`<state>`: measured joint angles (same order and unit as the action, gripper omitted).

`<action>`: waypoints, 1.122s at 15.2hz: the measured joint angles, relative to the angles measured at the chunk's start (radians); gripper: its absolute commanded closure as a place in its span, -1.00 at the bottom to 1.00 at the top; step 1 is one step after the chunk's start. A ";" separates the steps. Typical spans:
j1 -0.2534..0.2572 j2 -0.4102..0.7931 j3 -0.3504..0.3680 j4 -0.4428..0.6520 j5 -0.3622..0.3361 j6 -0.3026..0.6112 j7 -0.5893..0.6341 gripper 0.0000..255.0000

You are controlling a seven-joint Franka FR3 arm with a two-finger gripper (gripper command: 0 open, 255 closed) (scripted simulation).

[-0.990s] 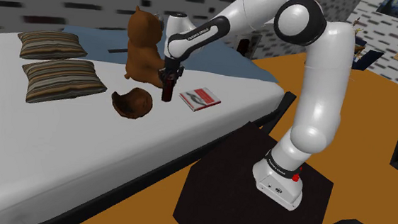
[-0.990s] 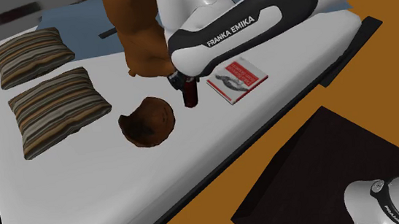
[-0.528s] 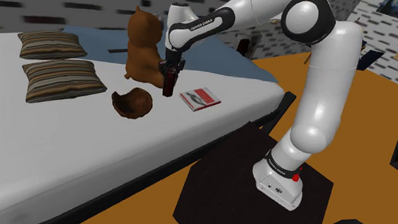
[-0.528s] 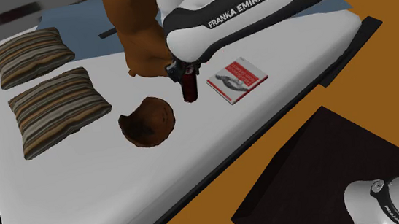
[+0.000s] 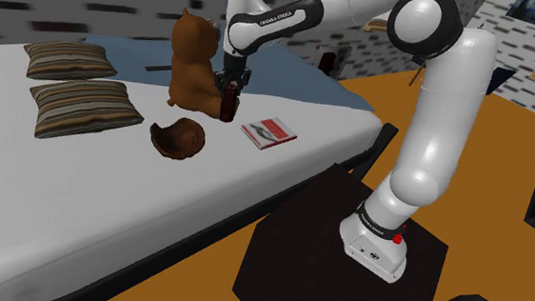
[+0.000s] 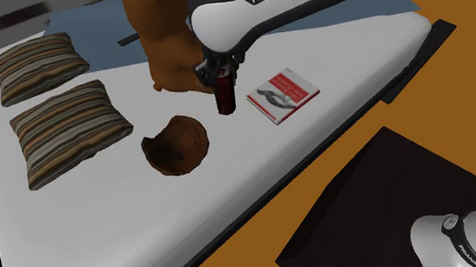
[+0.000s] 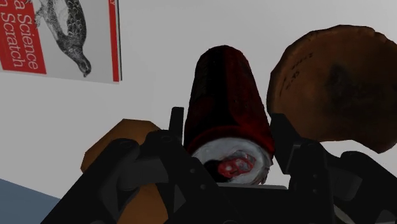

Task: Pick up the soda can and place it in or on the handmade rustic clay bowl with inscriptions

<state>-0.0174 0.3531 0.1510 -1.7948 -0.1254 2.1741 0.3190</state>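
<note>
soda can (image 6: 224, 100) is up off the bed (image 5: 110, 197)
hand (image 7: 228, 119) pinches it and has risen; you next carry it to the clay bowl (image 6: 176, 144).

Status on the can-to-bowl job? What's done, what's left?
Done: the grasp. The gripper is shut on the dark red can, with a finger on each side.
In hand: the lift. The can looks raised off the white bed, near the book.
Left: carry it over to the brown bowl, which sits apart from the can, then lower and release.
</note>
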 measured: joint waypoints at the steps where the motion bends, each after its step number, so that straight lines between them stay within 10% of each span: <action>1: -0.001 -0.007 0.000 0.003 0.002 -0.010 -0.003 1.00; 10: 0.086 0.107 0.025 0.252 -0.021 -0.154 0.093 1.00; 17: 0.219 0.359 0.034 0.711 -0.057 -0.368 0.187 1.00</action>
<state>0.2015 0.7117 0.1854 -1.0839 -0.1828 1.8065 0.5062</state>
